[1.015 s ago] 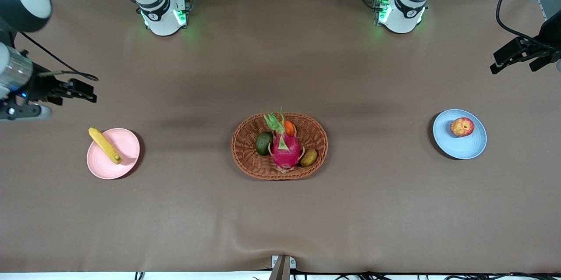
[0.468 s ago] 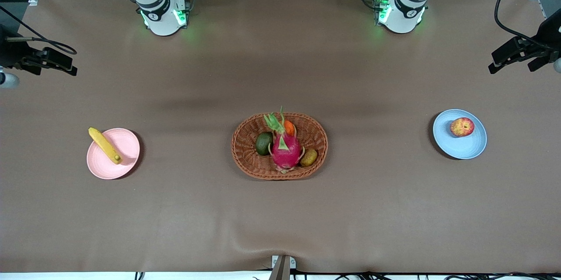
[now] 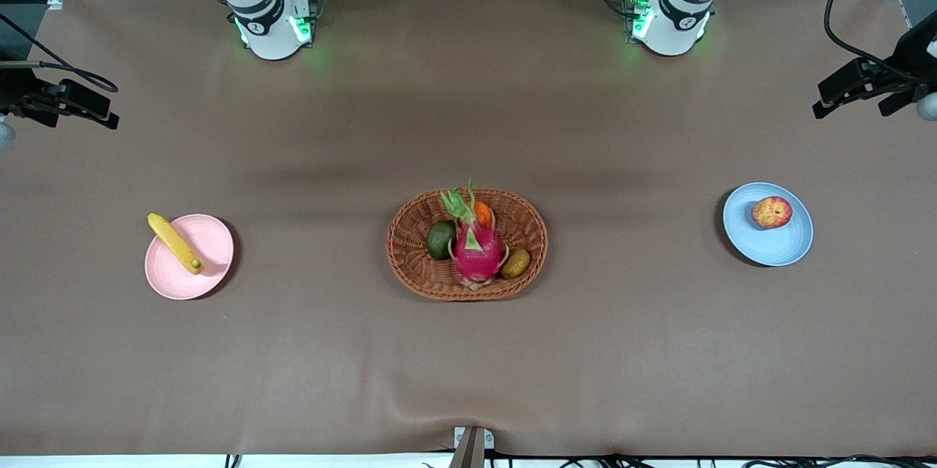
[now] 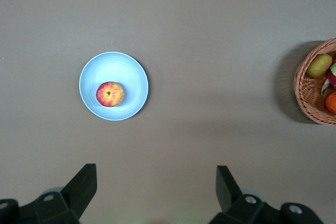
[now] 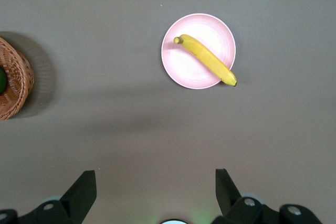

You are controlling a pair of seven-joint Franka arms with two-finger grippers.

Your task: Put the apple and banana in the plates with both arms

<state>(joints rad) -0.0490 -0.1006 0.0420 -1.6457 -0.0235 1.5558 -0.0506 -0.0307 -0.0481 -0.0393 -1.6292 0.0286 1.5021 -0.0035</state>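
The red and yellow apple (image 3: 771, 212) lies in the light blue plate (image 3: 767, 242) toward the left arm's end of the table; both show in the left wrist view, the apple (image 4: 109, 94) in the plate (image 4: 131, 72). The yellow banana (image 3: 175, 243) lies across the pale pink plate (image 3: 208, 266) toward the right arm's end, one end over the rim; the right wrist view shows the banana (image 5: 205, 59) on the plate (image 5: 181, 66). My left gripper (image 3: 853, 91) (image 4: 156, 187) is open and empty, high over the table's edge. My right gripper (image 3: 77, 103) (image 5: 156, 190) is open and empty too.
An oval wicker basket (image 3: 417, 248) stands mid-table with a pink dragon fruit (image 3: 477, 248), a green fruit (image 3: 441, 239), a small orange fruit (image 3: 483, 214) and a brown-green fruit (image 3: 516, 263). Its rim shows in both wrist views. The brown cloth has a wrinkle at the near edge.
My right gripper has risen and drawn back toward the table's edge, away from the pink plate. My left gripper has barely shifted. The fruits and plates have not moved.
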